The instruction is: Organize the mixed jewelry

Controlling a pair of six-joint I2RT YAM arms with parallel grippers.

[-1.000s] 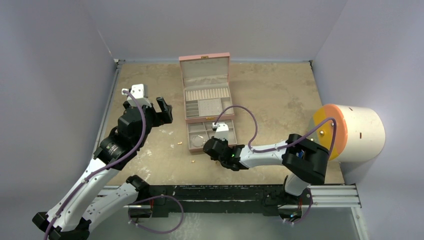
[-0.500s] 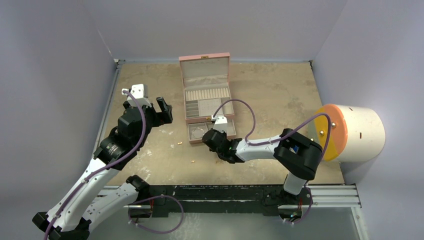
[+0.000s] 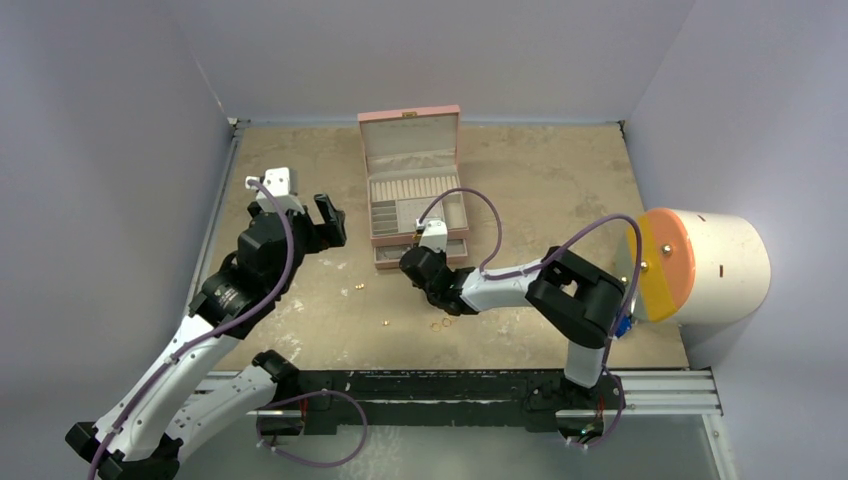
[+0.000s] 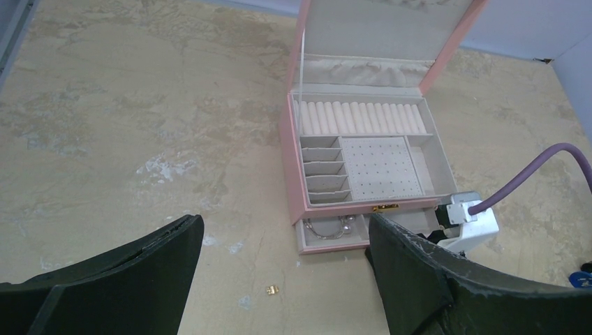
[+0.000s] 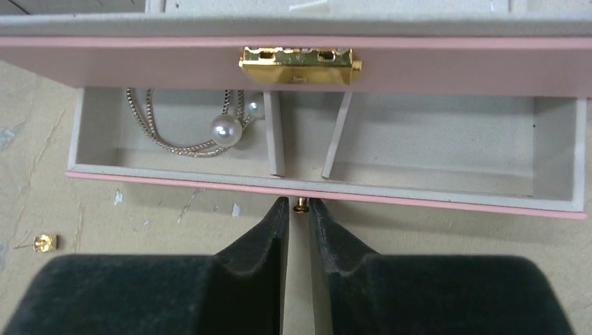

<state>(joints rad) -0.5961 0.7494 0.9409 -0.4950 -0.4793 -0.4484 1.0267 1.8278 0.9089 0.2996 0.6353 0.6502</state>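
The pink box (image 3: pixel 410 180) stands open at the back, its lower drawer (image 3: pixel 392 258) pulled out only a little. In the drawer (image 5: pixel 328 188) lies a pearl chain (image 5: pixel 225 129). My right gripper (image 5: pixel 299 204) is at the drawer front, jaws slightly open on either side of the small gold knob (image 5: pixel 300 205) with gaps showing. Loose jewelry lies on the table: a gold bit (image 3: pixel 358 286), another (image 3: pixel 386 322), and small gold rings (image 3: pixel 440 323). My left gripper (image 4: pixel 285 223) hangs wide open and empty, above a gold bit (image 4: pixel 273 289).
A white cylinder with an orange face (image 3: pixel 700 265) stands at the right edge of the table. Grey walls close in the left, back and right. A black rail (image 3: pixel 450 385) runs along the near edge. The right arm's purple cable (image 3: pixel 480 215) arcs over the box.
The right arm moved toward the box and slid the drawer most of the way in. Its jaws then parted slightly around the knob. The left arm stayed still.
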